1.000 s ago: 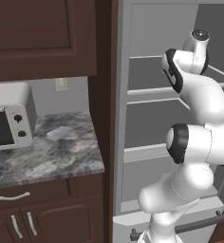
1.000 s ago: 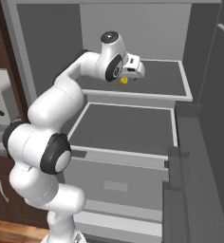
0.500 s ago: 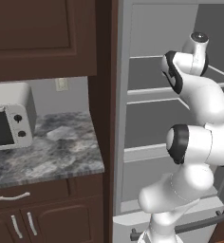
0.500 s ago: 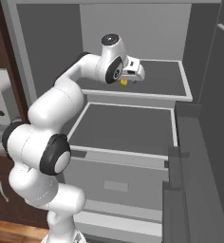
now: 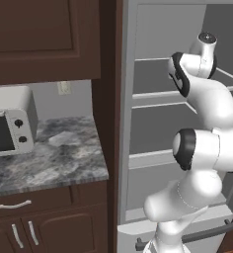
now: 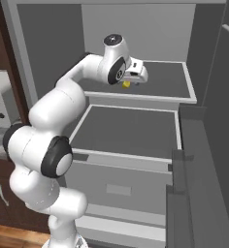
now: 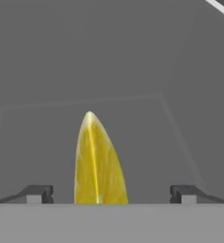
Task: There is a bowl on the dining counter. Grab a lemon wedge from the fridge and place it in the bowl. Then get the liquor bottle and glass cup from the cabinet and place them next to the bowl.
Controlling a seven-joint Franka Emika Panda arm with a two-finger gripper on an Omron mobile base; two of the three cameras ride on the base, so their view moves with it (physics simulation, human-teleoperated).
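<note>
The fridge [image 5: 158,123] stands open with grey shelves inside. A yellow lemon wedge [image 7: 98,163] lies on the upper shelf [image 6: 170,85], pointing away from the hand. My gripper [image 7: 111,193] is open, its two dark fingertips [image 7: 38,193] standing wide on either side of the wedge with clear gaps to both. In the right base view the lemon wedge [image 6: 126,84] peeks out just under the hand [image 6: 133,72]. In the left base view the arm [image 5: 202,94] reaches into the fridge and hides the hand. The dark brown wall cabinet [image 5: 39,39] hangs closed at upper left.
A white microwave [image 5: 7,131] sits on the grey marbled counter [image 5: 54,158] left of the fridge, above brown drawers [image 5: 19,205]. The fridge's lower shelf [image 6: 131,128] and its open door [image 6: 204,184] lie below and right of the arm.
The hand has eased slightly toward the lemon wedge on the upper shelf. Nothing else has moved.
</note>
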